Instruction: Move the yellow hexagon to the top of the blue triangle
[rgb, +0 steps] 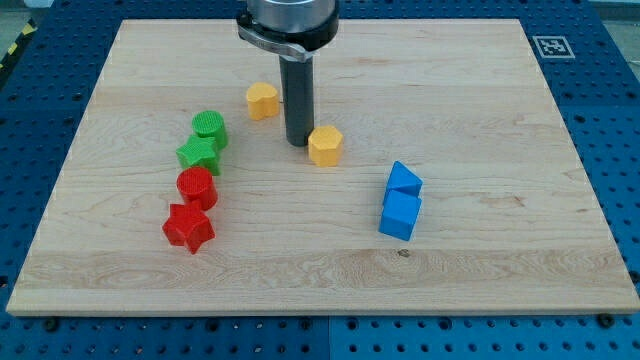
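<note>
Camera view shows my tip (299, 143) resting on the wooden board (480, 90), touching the yellow hexagon (325, 146) on its left side; a bare rod, it grips nothing. From that hexagon, the blue triangle (405, 180) lies toward the lower right, touching a blue cube (400, 215) below it.

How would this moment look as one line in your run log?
my tip: touching yellow hexagon, its left | blue triangle: lower right, apart | hexagon not yet there
</note>
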